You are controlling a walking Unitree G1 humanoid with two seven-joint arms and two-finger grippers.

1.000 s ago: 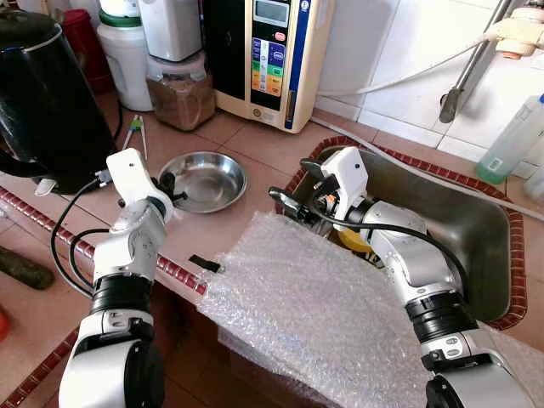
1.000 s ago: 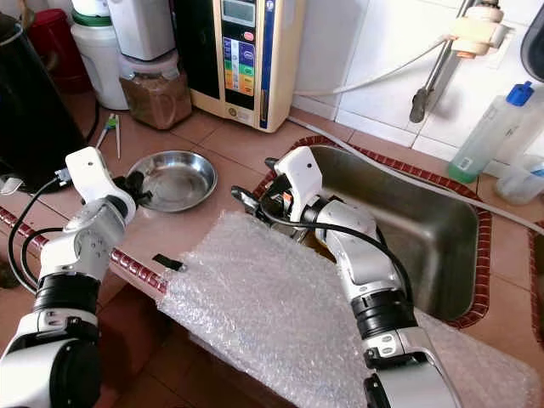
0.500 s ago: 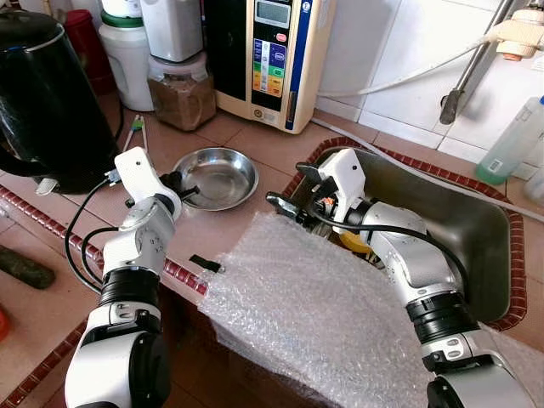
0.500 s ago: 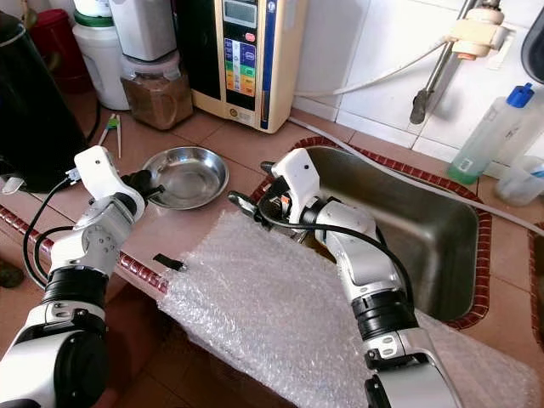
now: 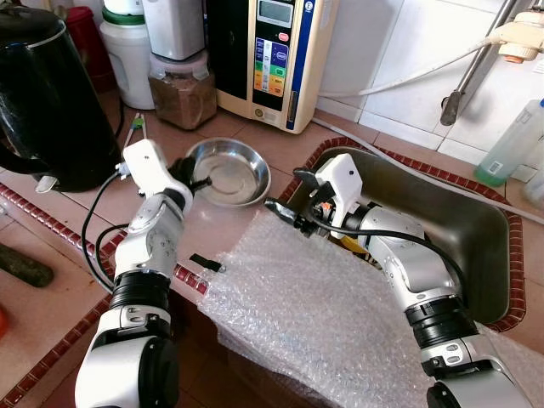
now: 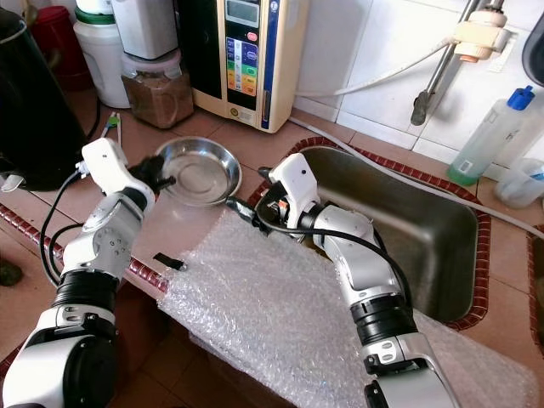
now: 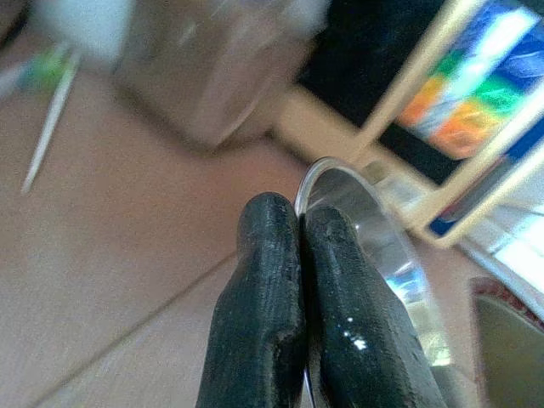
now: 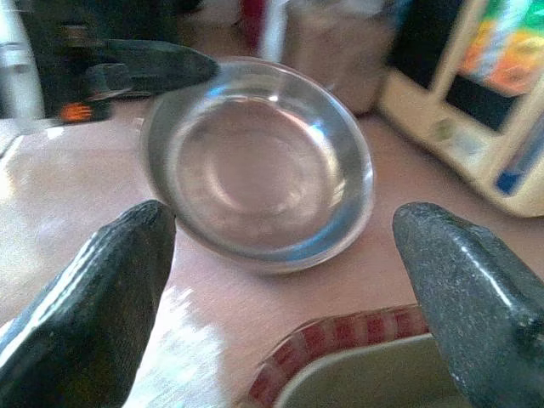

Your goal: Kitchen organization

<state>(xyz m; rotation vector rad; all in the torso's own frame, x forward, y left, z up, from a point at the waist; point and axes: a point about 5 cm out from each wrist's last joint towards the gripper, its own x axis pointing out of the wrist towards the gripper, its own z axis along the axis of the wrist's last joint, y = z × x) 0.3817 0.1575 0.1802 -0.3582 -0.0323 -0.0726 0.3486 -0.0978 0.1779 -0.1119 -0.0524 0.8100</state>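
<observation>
the steel bowl (image 5: 228, 171) sat on the tiled bench (image 5: 246, 136) between the black kettle (image 5: 47, 93) and the sink (image 5: 459, 229), one edge tilted up. the left gripper (image 5: 197, 182) pinched its near rim, the fingers (image 7: 280, 314) pressed tight together on the thin metal edge. the right gripper (image 5: 285, 208) hovered just beside the bowl, at the sink's corner, its fingers (image 8: 93, 289) spread wide and apart from the rim. a sheet of bubble wrap (image 5: 314, 314) lay over the bench edge under the right arm. a water ionizer (image 5: 272, 55) stood behind by the wall.
</observation>
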